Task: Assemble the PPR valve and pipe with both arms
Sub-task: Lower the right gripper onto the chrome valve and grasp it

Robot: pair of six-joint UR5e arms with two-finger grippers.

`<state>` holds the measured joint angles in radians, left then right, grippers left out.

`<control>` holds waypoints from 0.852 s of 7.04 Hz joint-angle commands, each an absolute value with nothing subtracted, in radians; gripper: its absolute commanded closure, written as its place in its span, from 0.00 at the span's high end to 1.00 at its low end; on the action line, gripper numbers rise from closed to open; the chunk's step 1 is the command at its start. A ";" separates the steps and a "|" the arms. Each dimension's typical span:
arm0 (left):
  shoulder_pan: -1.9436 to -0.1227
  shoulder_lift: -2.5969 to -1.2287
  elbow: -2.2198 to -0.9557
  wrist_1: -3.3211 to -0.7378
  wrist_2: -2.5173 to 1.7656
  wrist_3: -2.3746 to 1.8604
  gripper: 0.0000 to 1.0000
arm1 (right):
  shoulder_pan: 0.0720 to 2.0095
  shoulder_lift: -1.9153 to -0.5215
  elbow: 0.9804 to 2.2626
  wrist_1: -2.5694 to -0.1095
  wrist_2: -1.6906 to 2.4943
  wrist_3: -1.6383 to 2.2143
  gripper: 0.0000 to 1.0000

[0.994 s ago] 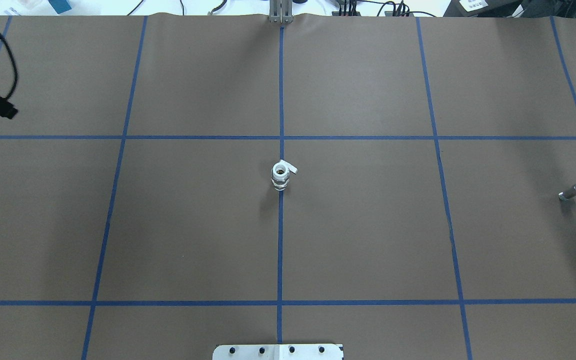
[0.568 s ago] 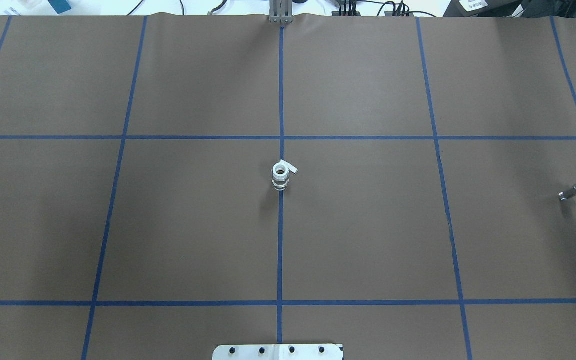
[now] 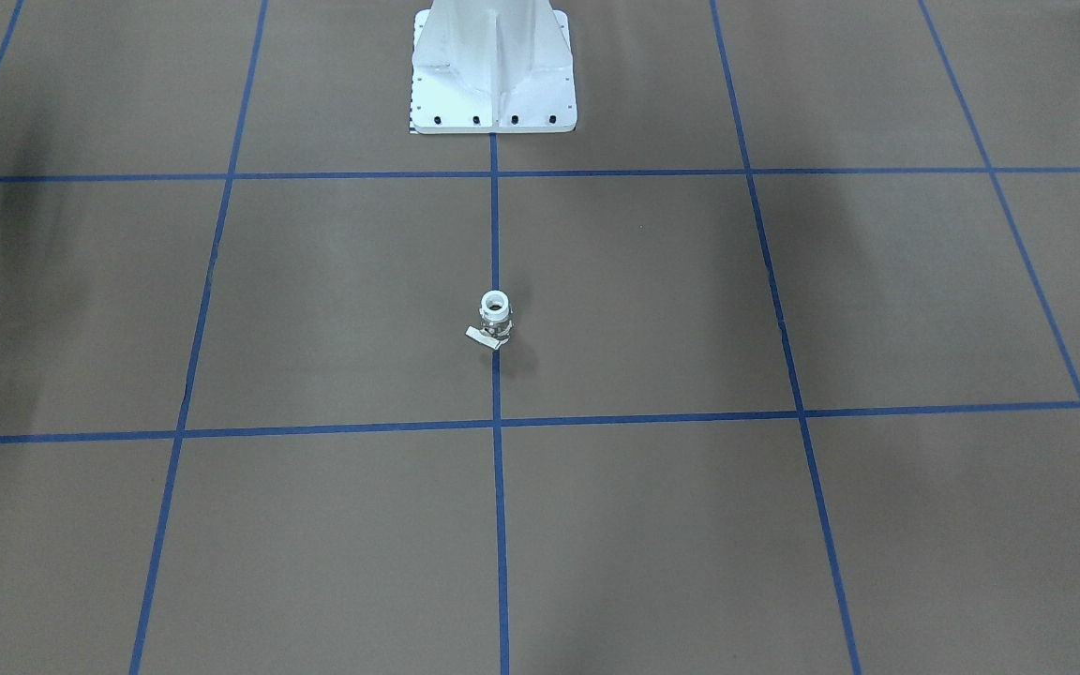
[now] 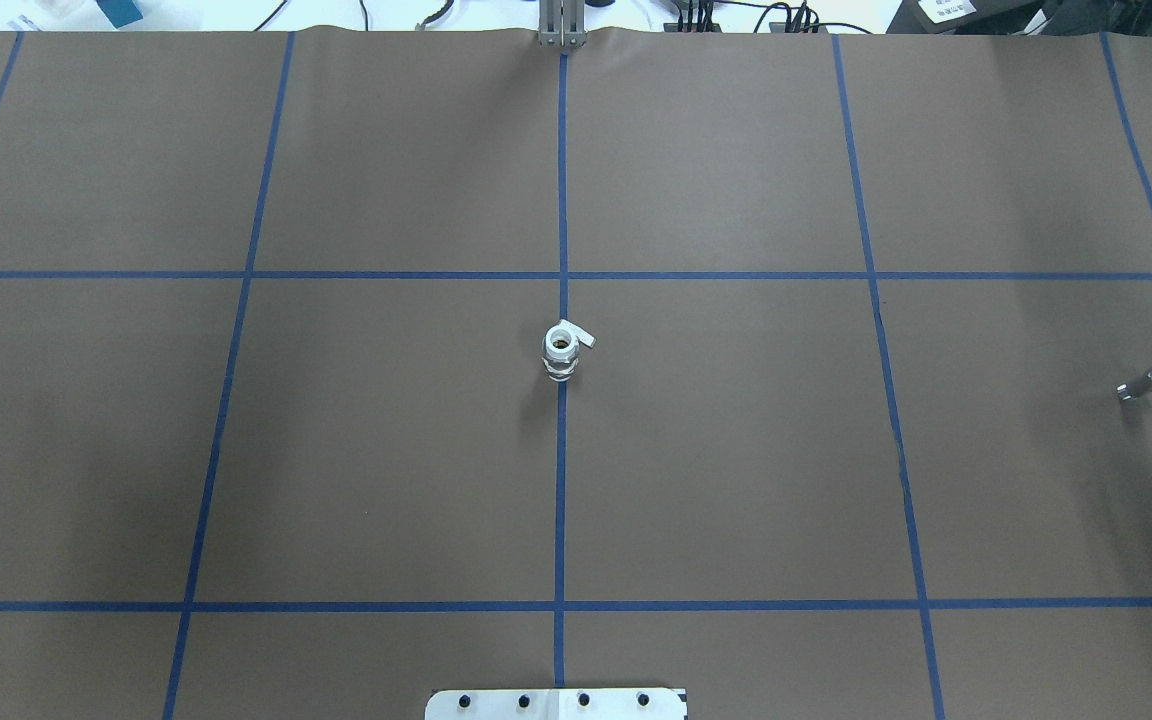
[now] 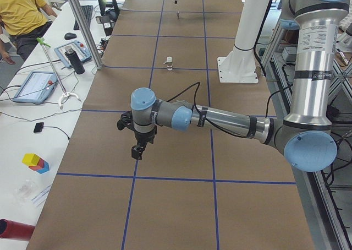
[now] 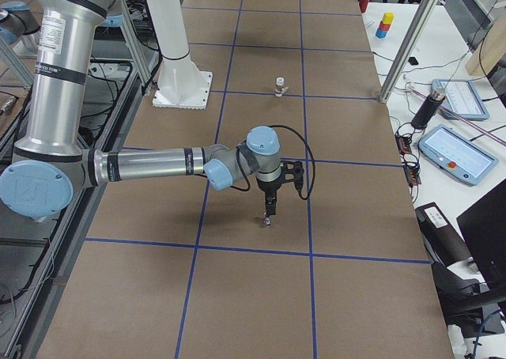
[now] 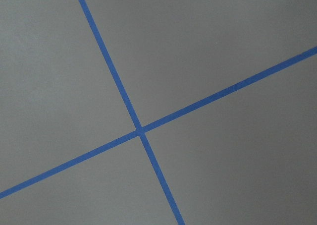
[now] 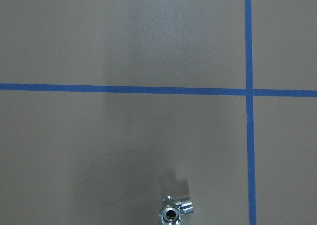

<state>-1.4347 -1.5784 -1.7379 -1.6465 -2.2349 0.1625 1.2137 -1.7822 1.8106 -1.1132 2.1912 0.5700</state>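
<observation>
- Right hand (image 6: 269,214): black, fingers pointing down, hanging just over the pipe (image 6: 267,223) near the robot's right end of the bench (image 4: 736,450). Can't tell if the jaws are apart or closed. No contact with the pipe visible.
- In the overhead view only a black sliver of that hand shows at the right edge.
- Left hand (image 5: 136,152): fingers pointing down, hanging over bare bench beside a blue tape line (image 5: 132,195) at the robot's left end. Holds nothing visible, and the jaws are apart.
- Left wrist view: only brown bench cover and a blue tape crossing (image 7: 140,131).
- PPR valve (image 4: 560,352): stands upright on the centre tape line mid-bench with its open white ring end up and the metallic band lower down. The white lever sticks out on the side away from the robot. It is alone, well apart from both hands.
- Pipe: a shiny chrome stub on the bench, far to the robot's right of the valve and just inside the outer tape line. In the right wrist view it sits at the bottom edge (image 8: 176,213) with its open end facing the camera and a threaded nub to its right.
- Valve and pipe are not joined.
- White bolted pedestal (image 3: 493,66) stands at the robot's edge, in line with the valve.
- Person in a yellow shirt (image 5: 19,7) is beside the bench on the operators' side.
</observation>
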 commanded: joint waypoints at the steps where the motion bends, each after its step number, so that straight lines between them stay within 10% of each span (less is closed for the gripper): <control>1: -1.436 -1.565 -1.741 -1.647 -2.238 0.163 1.00 | 1.158 -1.786 1.717 -0.947 2.152 0.635 0.89; 6: -1.436 -1.563 -1.744 -1.647 -2.238 0.163 1.00 | 1.078 -1.773 1.680 -0.939 2.115 0.654 0.75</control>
<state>-1.4372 -1.5632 -1.7441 -1.6476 -2.2381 0.1626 1.0941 -1.7762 1.6976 -0.9393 2.1266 0.6553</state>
